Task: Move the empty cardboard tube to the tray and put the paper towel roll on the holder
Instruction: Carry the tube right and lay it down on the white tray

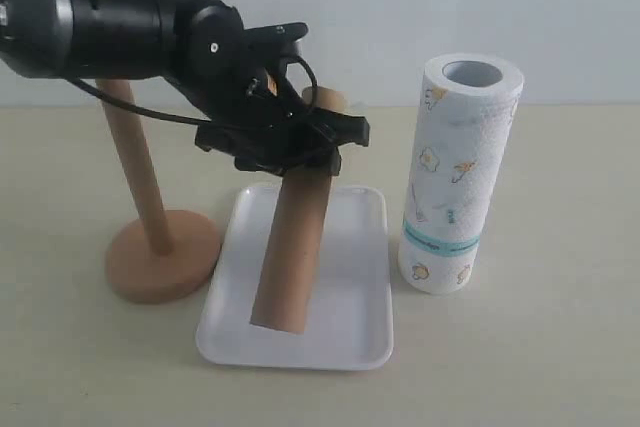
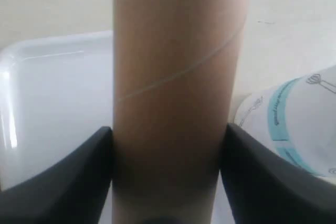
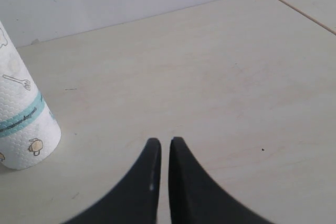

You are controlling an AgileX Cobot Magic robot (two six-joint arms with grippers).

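Left gripper (image 1: 300, 152) clamps the upper part of the empty cardboard tube (image 1: 290, 247), which leans with its lower end apparently on the tray (image 1: 355, 277). Best lowered flat before release, clear of the paper towel roll (image 1: 455, 177) at the tray's 3 o'clock. The left arm reaches in from 10 o'clock. Right gripper (image 3: 160, 150) is nearly closed and holds nothing.

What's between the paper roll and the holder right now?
The tube, held tilted over the tray by the left gripper, stands between the roll and the holder.
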